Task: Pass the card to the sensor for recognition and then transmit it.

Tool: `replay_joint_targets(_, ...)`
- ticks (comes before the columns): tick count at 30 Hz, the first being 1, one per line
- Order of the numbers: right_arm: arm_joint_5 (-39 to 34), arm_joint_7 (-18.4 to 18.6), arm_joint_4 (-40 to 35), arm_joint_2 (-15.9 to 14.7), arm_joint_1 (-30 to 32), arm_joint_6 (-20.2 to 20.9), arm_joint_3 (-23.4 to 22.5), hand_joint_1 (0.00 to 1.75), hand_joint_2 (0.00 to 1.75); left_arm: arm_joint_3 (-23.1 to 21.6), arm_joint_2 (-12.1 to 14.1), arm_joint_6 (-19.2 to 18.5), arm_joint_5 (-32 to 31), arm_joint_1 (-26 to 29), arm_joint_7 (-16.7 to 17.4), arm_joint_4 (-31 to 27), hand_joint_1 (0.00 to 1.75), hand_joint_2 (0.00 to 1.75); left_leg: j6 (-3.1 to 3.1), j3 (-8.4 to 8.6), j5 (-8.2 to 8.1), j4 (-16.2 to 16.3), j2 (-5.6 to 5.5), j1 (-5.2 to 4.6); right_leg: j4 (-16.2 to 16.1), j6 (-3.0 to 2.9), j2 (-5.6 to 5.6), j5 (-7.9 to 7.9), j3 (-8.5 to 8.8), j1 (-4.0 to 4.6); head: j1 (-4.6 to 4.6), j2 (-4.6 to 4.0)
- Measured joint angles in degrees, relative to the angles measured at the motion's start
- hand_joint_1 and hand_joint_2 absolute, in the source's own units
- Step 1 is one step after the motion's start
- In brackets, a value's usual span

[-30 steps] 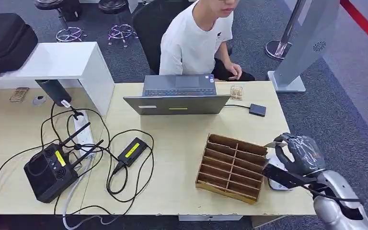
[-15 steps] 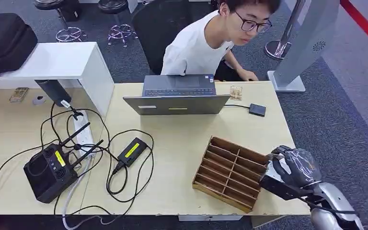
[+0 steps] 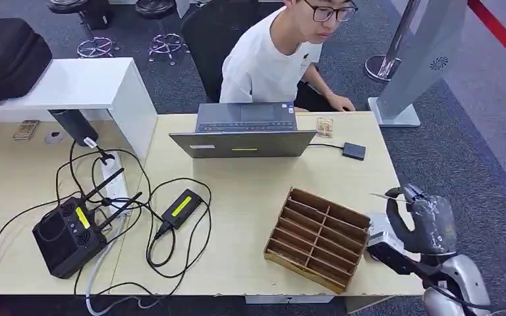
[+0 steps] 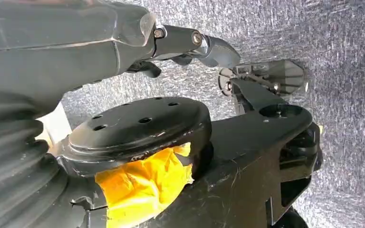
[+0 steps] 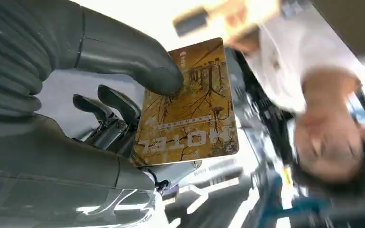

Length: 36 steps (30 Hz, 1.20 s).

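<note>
**Ana:** Head view first: the right hand (image 3: 420, 220) is raised off the desk's (image 3: 250, 191) right edge, over grey carpet (image 3: 474, 164), just beside the wooden divider tray (image 3: 317, 238).

**Ben:** Is it holding anything?

**Ana:** Yes. In the right wrist view the thumb (image 5: 128, 59) presses a yellow hotel card (image 5: 186, 107) against the darker fingers (image 5: 107, 107). From above, the card (image 3: 387, 195) shows as a thin sliver, edge-on.

**Ben:** What lies around it?

**Ana:** A small white device (image 3: 382, 230) sits between tray and hand, partly hidden. Farther back, an open laptop (image 3: 244, 135) with a person in a white shirt (image 3: 273, 56) seated behind it. A grey pedestal (image 3: 421, 59) stands on the floor to the right.

**Ben:** And the left hand?

**Ana:** The left hand (image 4: 190, 45) hangs above carpet; it is open and empty. The background behind the card is blurred.
</note>
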Motion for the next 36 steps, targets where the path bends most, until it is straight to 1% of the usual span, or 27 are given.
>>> replay_joint_targets(4,-1.5,0.1,-3.9,0.8,0.0,-0.1,-1.0,1.75,1.75,0.0,-0.1,0.0,-0.1,0.0,0.2,0.0,0.00,1.75,0.00,-0.02,0.00,0.0,0.01,0.05,0.0,0.00,0.01,0.00,0.00,0.01,0.00,0.00)
replay_joint_targets(8,-2.3,0.3,-6.5,0.8,-0.4,1.8,-2.0,1.75,1.75,0.0,-0.1,-0.1,-0.2,0.0,0.2,0.0,0.00,1.75,0.00,-0.03,0.00,0.0,0.00,0.05,0.0,0.00,0.00,0.00,0.01,0.00,0.00,0.00)
replay_joint_targets(10,-1.0,0.8,-6.7,0.8,-0.6,2.3,-2.2,1.75,1.75,0.0,-0.1,-0.1,-0.5,0.0,0.2,0.0,0.00,1.75,0.00,-0.03,0.00,0.0,0.00,0.05,0.0,0.00,0.00,0.00,0.01,0.00,0.00,0.00)
replay_joint_targets(13,2.9,2.4,-5.7,0.8,-0.8,1.5,-2.5,1.75,1.75,0.0,-0.1,-0.3,-0.8,0.0,0.4,0.0,0.00,1.75,0.00,-0.03,0.00,0.0,0.00,0.04,0.0,0.00,0.00,0.00,0.01,0.01,0.00,0.00)
replay_joint_targets(17,8.0,4.2,-0.9,0.8,-1.7,-1.9,-3.4,1.75,1.75,0.0,-0.1,-0.5,-1.2,-0.1,0.4,0.0,0.00,1.75,0.00,-0.03,0.00,0.0,0.00,0.04,0.0,0.00,0.00,0.00,0.01,0.01,0.00,0.00)
replay_joint_targets(20,11.2,5.6,5.5,0.5,-3.1,-5.1,-5.0,1.75,1.75,0.0,-0.1,-0.7,-1.6,-0.1,0.4,0.0,0.00,1.75,0.00,-0.03,0.00,0.0,-0.01,0.04,0.0,0.00,-0.01,0.00,0.01,0.01,0.00,0.00)
replay_joint_targets(23,12.4,5.8,11.7,0.1,-4.3,-6.7,-6.9,1.75,1.75,0.0,-0.1,-0.7,-1.8,-0.1,0.4,0.0,0.00,1.75,0.00,-0.03,0.00,0.0,-0.01,0.04,0.0,0.00,-0.01,0.01,0.01,0.00,0.00,0.00)
replay_joint_targets(26,12.5,5.5,16.7,-0.3,-5.2,-7.2,-8.6,1.75,1.75,0.0,-0.1,-0.7,-1.9,-0.1,0.5,0.0,0.00,1.75,0.00,-0.03,0.00,0.0,-0.02,0.03,0.0,0.00,-0.01,0.01,0.01,0.01,-0.02,0.00)
replay_joint_targets(29,12.5,5.0,20.0,-0.4,-5.2,-7.6,-9.6,1.75,1.75,0.0,-0.1,-0.7,-1.9,-0.1,0.5,0.0,0.00,1.75,0.01,-0.04,-0.01,0.0,-0.02,0.03,0.0,0.00,-0.01,0.01,-0.01,0.01,-0.02,0.00)
replay_joint_targets(36,13.5,4.0,20.5,0.0,-2.5,-7.5,-9.9,1.75,1.75,0.0,-0.1,-0.6,-2.1,-0.1,0.7,0.0,0.00,1.75,-0.06,-0.05,-0.05,0.0,-0.02,0.05,0.0,-0.03,-0.02,-0.02,-0.02,0.06,0.00,0.00)
